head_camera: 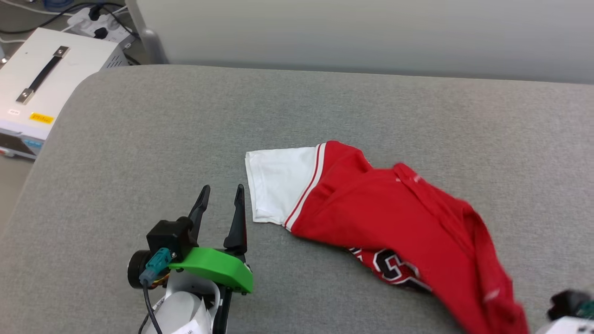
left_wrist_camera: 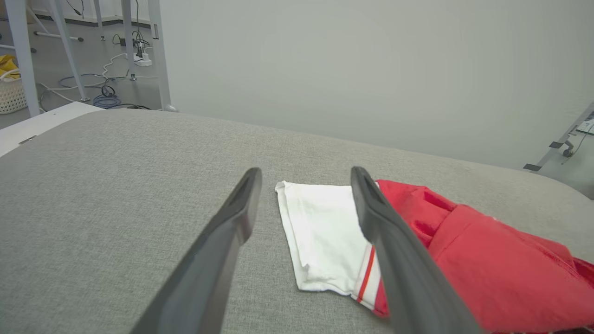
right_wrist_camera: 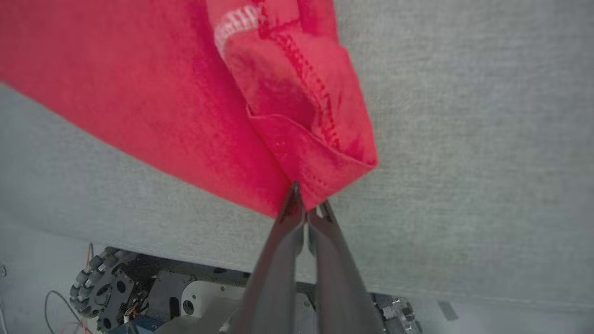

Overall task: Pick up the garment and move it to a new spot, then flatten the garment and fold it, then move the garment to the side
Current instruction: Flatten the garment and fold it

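- Red fabric is all your right gripper (right_wrist_camera: 310, 198) has: its fingers are pinched together on a thin corner of the garment's (head_camera: 380, 218) hem. The bite looks shallow, so a hard pull could slip it free.
- Most of the garment lies bunched on the grey padded surface (head_camera: 185, 116). If you drag it rather than lift it, you will probably rumple it more or fold the white sleeve (head_camera: 278, 183) underneath.
- Your left gripper (head_camera: 222, 188) stands with its fingers apart, holding nothing, just beside the sleeve's edge. Cloth swept sideways could snag on those fingers.
- Relative to the left gripper, the garment lies to its right with the sleeve nearest. The red body runs toward the lower right of the head view, where the right gripper clamps the hem close to the surface's front edge.
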Controlling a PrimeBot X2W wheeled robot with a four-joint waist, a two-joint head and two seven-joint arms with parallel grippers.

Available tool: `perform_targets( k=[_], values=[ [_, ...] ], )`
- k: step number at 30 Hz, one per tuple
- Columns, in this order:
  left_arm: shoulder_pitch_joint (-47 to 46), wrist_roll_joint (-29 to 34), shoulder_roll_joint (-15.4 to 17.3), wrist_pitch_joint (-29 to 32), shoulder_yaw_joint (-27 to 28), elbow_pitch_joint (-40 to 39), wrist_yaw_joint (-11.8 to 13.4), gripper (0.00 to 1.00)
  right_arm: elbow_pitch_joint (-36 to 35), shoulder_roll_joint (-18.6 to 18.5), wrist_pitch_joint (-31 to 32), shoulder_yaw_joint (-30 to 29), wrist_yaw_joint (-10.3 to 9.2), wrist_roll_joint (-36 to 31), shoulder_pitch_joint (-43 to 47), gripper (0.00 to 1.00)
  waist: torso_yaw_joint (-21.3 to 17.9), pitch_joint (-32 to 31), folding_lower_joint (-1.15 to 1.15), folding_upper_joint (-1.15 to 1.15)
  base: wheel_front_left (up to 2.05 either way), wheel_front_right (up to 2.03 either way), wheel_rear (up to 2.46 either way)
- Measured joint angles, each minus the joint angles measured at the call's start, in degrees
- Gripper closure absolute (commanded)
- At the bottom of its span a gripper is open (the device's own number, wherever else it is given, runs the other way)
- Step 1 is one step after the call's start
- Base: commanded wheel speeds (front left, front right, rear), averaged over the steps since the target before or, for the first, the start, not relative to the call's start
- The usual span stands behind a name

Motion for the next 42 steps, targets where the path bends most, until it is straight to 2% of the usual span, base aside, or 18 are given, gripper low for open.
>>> perform_targets(
  k=[3,6,7,8,11,12,14,18,21,27,31,37,42],
  values=[
    [0.00,0.00,0.04,0.44,-0.13,0.23,0.01,0.00,1.43,4.33,0.14,1.04,0.00,0.18,3.21,1.00,-0.71,-0.24,0.00,0.00,0.00,0.00,0.00],
    [0.04,-0.09,0.15,0.66,-0.24,0.55,0.01,0.00,3.88,5.48,-1.81,2.31,0.00,0.20,3.79,1.00,-1.13,-0.48,0.00,0.00,0.00,0.00,0.00],
    [0.12,-0.10,0.16,0.73,-0.29,0.64,0.01,0.00,4.44,5.68,-2.85,2.47,0.00,0.19,3.74,0.55,-1.20,-0.56,0.00,0.00,0.00,0.00,0.00],
    [0.25,-0.16,0.18,0.77,-0.37,0.73,0.01,0.00,4.89,5.76,-4.44,2.79,0.00,0.03,3.63,0.00,-1.25,-0.67,0.00,0.00,0.00,0.00,0.00],
    [1.02,-0.35,0.29,0.97,-0.59,1.01,0.10,0.00,5.61,6.10,-10.62,2.94,0.00,-0.86,3.15,0.00,-1.37,-1.23,0.00,0.00,0.00,0.00,0.00],
    [1.71,-0.60,0.63,1.02,-0.60,1.22,0.20,0.00,5.36,6.28,-17.88,2.26,0.00,-1.75,1.31,0.00,-1.50,-1.96,0.00,0.00,0.00,0.00,0.00],
    [2.31,-0.77,0.90,1.21,-0.57,1.26,0.35,0.00,4.66,6.36,-23.20,1.01,0.00,-2.04,0.41,0.00,-1.60,-2.63,0.00,0.00,0.00,0.00,0.00],
    [3.53,-1.75,1.16,1.45,-0.40,1.08,0.67,0.00,3.32,6.72,-32.62,-1.72,0.00,-3.04,-1.05,0.00,-1.85,-3.94,0.00,0.00,0.00,0.00,0.00],
    [4.19,-2.04,1.25,1.63,-0.22,0.45,1.23,0.00,3.56,6.89,-36.85,-3.82,0.00,-4.87,-2.64,0.00,-2.08,-5.01,0.00,0.00,0.00,0.00,0.00],
    [4.42,-2.10,1.45,2.03,-0.27,-0.53,1.53,0.00,7.62,5.73,-35.44,-5.01,0.00,-5.95,-6.98,0.00,-1.60,-5.26,0.00,0.00,0.00,0.00,0.00],
    [4.31,-2.10,1.62,2.19,-0.34,-1.52,1.71,0.00,11.57,1.66,-30.59,-2.96,0.00,-4.89,-12.04,0.00,-1.09,-4.16,0.00,0.00,0.00,0.00,0.00],
    [2.89,-2.08,1.43,2.09,-1.09,-1.92,1.96,0.00,16.50,-6.82,-18.89,6.83,0.00,-1.75,-20.68,0.00,0.04,-1.17,0.00,0.00,0.00,0.00,0.00],
    [1.10,-2.07,0.90,1.36,-1.47,-1.83,1.97,0.00,18.34,-11.82,-11.14,15.72,0.00,1.58,-27.42,0.00,1.53,1.44,0.00,0.00,0.00,0.00,0.00]
  ],
)
